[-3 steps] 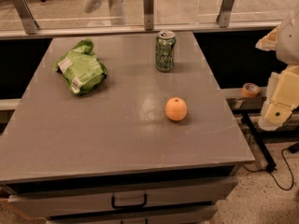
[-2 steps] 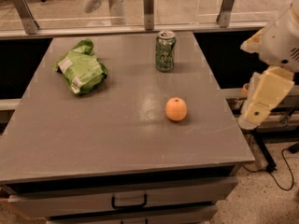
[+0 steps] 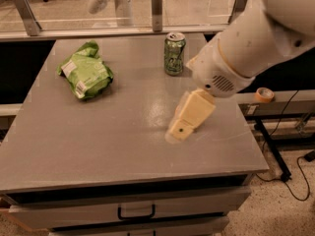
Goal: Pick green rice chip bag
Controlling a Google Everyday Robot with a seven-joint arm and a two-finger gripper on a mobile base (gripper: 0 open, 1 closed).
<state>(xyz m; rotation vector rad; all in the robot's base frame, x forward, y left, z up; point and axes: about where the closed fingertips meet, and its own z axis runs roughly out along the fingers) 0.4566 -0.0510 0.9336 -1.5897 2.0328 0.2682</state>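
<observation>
The green rice chip bag (image 3: 86, 75) is a crumpled lime-green foil bag with white label patches. It lies at the far left of the grey table (image 3: 98, 141). My gripper (image 3: 180, 130) is cream coloured and hangs over the middle right of the table, pointing down and to the left. It is well to the right of the bag and holds nothing that I can see. The white arm (image 3: 256, 38) reaches in from the upper right.
An upright dark green drink can (image 3: 174, 53) stands at the back centre, just behind the arm. A roll of tape (image 3: 264, 94) sits on a ledge to the right. A railing with glass (image 3: 157, 9) runs behind the table. A drawer (image 3: 136, 213) is below the front edge.
The arm has swung in from the right edge over the table toward the left. It now covers the spot where the orange lay. The bag and the can have not moved.
</observation>
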